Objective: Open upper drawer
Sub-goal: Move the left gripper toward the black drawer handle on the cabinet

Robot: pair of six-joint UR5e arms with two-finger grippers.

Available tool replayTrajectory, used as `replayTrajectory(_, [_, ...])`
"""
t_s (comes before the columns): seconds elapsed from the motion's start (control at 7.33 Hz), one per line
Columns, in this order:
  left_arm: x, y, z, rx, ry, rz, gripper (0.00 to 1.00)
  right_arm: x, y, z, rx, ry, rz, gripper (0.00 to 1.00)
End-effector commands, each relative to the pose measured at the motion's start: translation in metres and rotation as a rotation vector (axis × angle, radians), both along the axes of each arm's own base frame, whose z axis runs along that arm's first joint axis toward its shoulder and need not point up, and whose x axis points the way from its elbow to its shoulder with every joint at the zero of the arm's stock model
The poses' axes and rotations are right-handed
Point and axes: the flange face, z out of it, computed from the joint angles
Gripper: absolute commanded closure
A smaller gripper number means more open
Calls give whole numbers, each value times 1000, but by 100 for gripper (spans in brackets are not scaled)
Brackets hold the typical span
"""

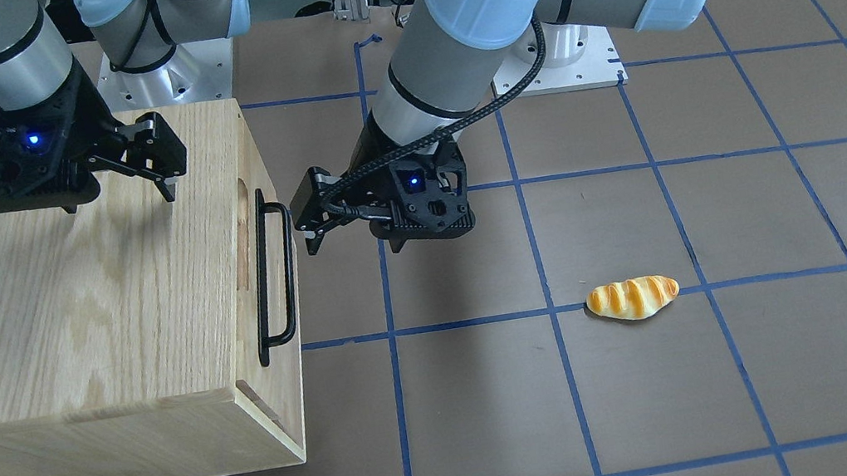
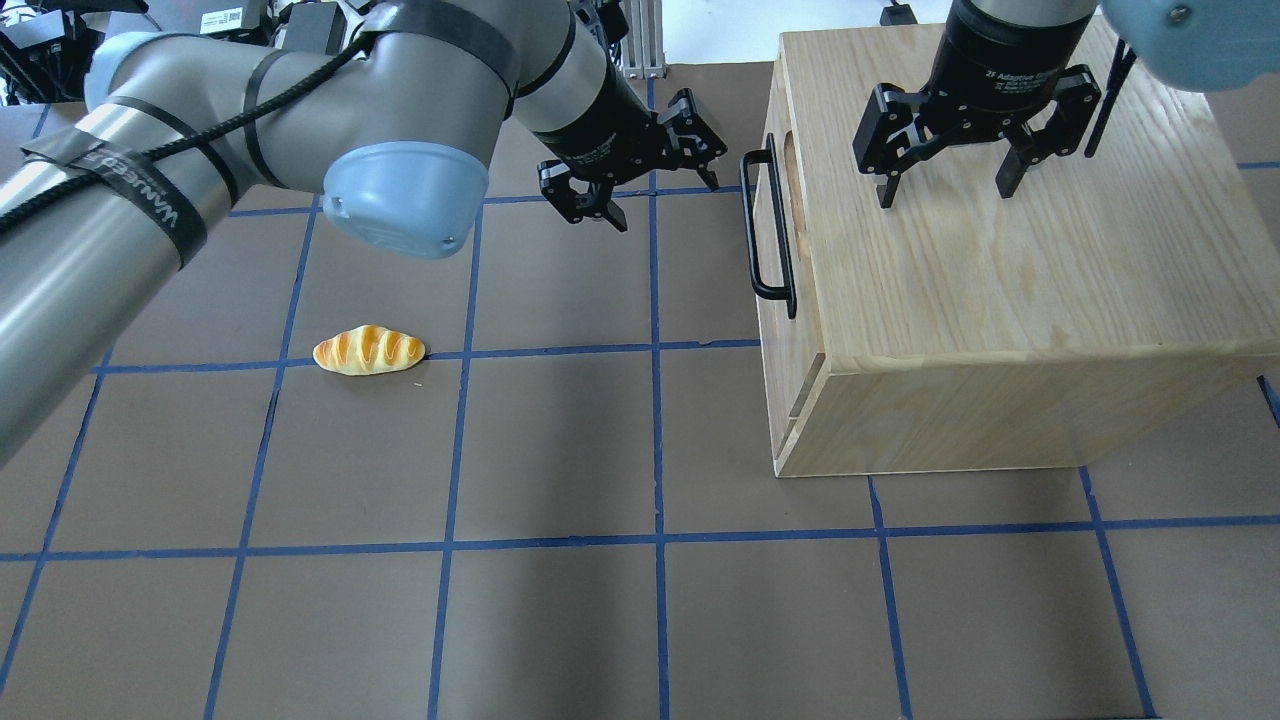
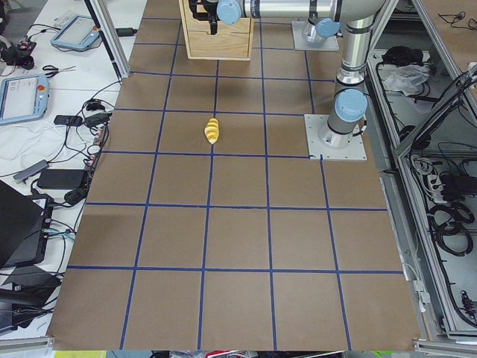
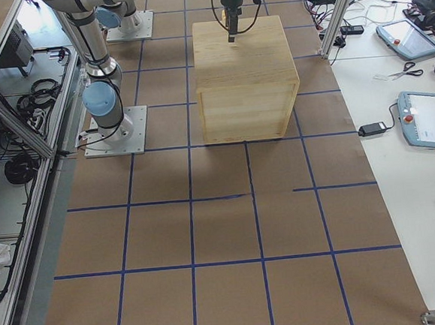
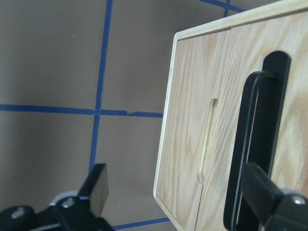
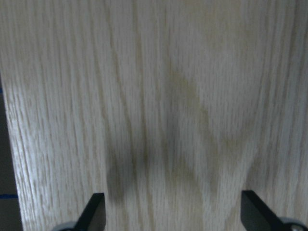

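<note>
Handle (image 1: 289,273) of upper drawer (image 1: 261,177), vertical in frame, lies just left of my nearer left gripper (image 1: 300,224), jaws spread.

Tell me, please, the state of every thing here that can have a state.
upper drawer, closed, front flush with the cabinet.
left gripper, jaws open, at the black handle, not clamped on it.
right gripper, jaws open, empty, over the cabinet top.
bread roll, lying on the table, untouched.
</note>
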Motion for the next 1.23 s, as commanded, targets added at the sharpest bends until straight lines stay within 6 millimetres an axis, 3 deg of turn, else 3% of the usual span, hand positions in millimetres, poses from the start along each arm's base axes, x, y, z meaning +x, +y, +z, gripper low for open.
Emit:
replayTrajectory(0.0, [-16,5,-16,12,2,-20,0,0,0,0,0,0,0,0])
replayTrajectory(1.09, [-32,7,-30,19,17,-47,0,0,0,0,0,0,0,0])
